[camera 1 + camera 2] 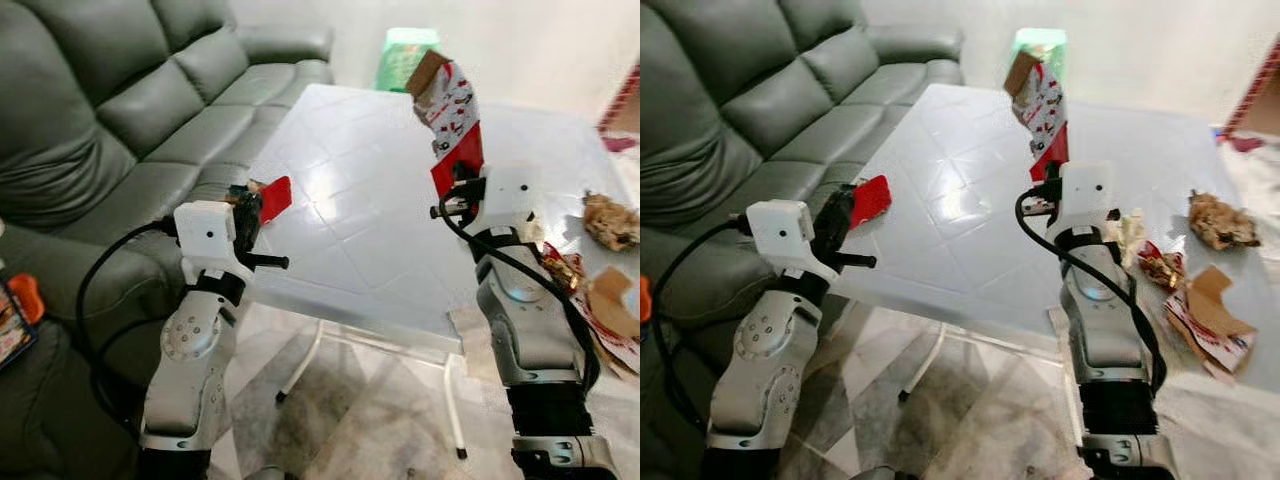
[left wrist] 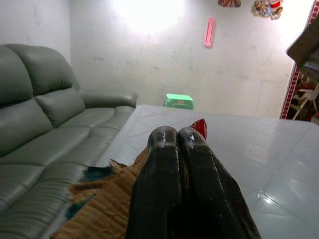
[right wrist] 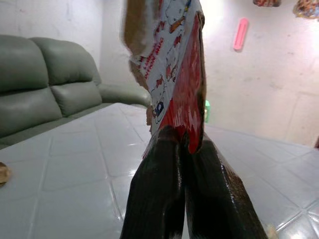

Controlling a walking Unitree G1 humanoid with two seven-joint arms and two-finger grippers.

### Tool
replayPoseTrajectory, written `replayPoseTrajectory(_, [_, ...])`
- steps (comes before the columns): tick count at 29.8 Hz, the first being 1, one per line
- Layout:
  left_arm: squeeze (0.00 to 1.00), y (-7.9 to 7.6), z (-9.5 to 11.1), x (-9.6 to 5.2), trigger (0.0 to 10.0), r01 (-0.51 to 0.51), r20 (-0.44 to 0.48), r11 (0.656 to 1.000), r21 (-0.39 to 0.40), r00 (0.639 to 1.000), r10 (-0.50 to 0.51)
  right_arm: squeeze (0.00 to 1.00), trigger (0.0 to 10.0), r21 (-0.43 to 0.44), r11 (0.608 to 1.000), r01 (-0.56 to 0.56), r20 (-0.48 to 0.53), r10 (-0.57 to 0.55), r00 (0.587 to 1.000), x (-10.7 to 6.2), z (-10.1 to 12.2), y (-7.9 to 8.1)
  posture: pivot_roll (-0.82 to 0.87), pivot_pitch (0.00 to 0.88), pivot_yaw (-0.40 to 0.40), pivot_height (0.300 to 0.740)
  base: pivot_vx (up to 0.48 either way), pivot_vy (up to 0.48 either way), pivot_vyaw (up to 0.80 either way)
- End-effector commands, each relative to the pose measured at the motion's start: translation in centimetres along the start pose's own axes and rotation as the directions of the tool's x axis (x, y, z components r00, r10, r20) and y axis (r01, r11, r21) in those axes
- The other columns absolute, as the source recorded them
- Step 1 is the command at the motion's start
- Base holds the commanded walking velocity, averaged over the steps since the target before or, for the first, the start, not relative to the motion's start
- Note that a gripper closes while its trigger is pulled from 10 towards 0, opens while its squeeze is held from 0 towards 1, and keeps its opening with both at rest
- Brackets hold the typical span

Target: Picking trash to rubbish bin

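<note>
My right gripper [image 1: 462, 180] is shut on a torn red and white printed carton [image 1: 450, 115], held upright above the white table [image 1: 360, 230]. In the right wrist view the carton [image 3: 174, 74] rises from between the closed fingers [image 3: 159, 189]. My left gripper [image 1: 252, 205] is shut on a small red scrap [image 1: 275, 197] at the table's left edge, next to the sofa. The left wrist view shows the shut fingers [image 2: 169, 174], the red scrap [image 2: 200, 126] peeking past them, and brown torn cardboard [image 2: 99, 199] below.
More trash lies on the table's right side: a brown crumpled wad [image 1: 610, 220], a shiny wrapper [image 1: 1160, 265] and torn cardboard [image 1: 1210, 315]. A grey-green leather sofa [image 1: 110, 120] stands at the left. A green stool [image 1: 405, 55] stands beyond the table.
</note>
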State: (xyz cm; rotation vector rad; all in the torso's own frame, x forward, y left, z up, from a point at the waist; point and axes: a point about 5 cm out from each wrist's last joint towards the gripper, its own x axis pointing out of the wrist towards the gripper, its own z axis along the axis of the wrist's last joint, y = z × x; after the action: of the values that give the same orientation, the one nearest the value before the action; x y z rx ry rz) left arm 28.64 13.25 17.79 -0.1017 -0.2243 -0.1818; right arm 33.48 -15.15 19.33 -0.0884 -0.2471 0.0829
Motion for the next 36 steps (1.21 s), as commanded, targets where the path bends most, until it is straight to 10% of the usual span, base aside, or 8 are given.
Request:
replayPoseTrajectory(1, [0.0,-0.4,0.1,0.1,0.0,0.013,0.002,1.0,-0.008,1.0,-0.013,0.0,0.0,-0.002,1.0,0.01,0.036,-0.01,0.999,0.2,1.0,-0.4,-0.03,0.033,-0.001,0.74,0.0,0.428,0.0])
replayPoseTrajectory(12, [0.0,-0.3,0.0,0.0,0.0,0.017,-0.003,1.0,-0.005,1.0,-0.017,0.0,0.0,-0.002,1.0,0.017,0.036,-0.017,0.999,0.2,1.0,-0.5,-0.02,0.036,0.002,0.74,0.0,0.426,0.0])
replayPoseTrajectory(13, [0.0,-0.4,-0.1,0.0,0.3,0.017,-0.004,1.0,-0.006,1.0,-0.017,0.0,1.7,-0.008,1.0,0.02,0.037,-0.02,0.999,0.2,1.1,-0.6,-0.03,0.037,0.003,0.74,0.0,0.0,0.0])
replayPoseTrajectory(14, [0.0,-0.4,0.0,0.0,0.5,0.024,0.004,1.0,0.006,1.0,-0.024,0.0,5.6,-0.012,1.0,0.024,0.039,-0.023,0.999,0.2,1.2,-0.7,-0.03,0.038,0.004,0.74,0.0,0.0,0.0])
replayPoseTrajectory(15, [0.0,-0.4,0.0,0.0,0.5,0.026,0.006,1.0,0.01,1.0,-0.026,0.0,5.6,-0.012,1.0,0.024,0.039,-0.024,0.999,0.2,1.2,-0.7,-0.03,0.038,0.004,0.74,0.0,0.0,0.0])
replayPoseTrajectory(16, [0.0,-0.5,0.0,0.0,1.6,0.031,0.007,1.0,0.006,0.999,-0.031,0.0,10.0,-0.016,1.0,0.026,0.043,-0.026,0.999,0.2,1.3,-0.8,-0.03,0.038,0.004,0.74,0.0,0.0,0.0])
replayPoseTrajectory(36, [0.0,-0.3,1.1,0.5,0.1,0.022,0.068,1.0,-0.018,0.997,-0.021,0.0,10.0,-0.047,0.999,0.012,0.073,-0.009,0.997,0.6,2.4,-0.6,-0.04,0.031,0.001,0.74,0.0,0.0,-0.61])
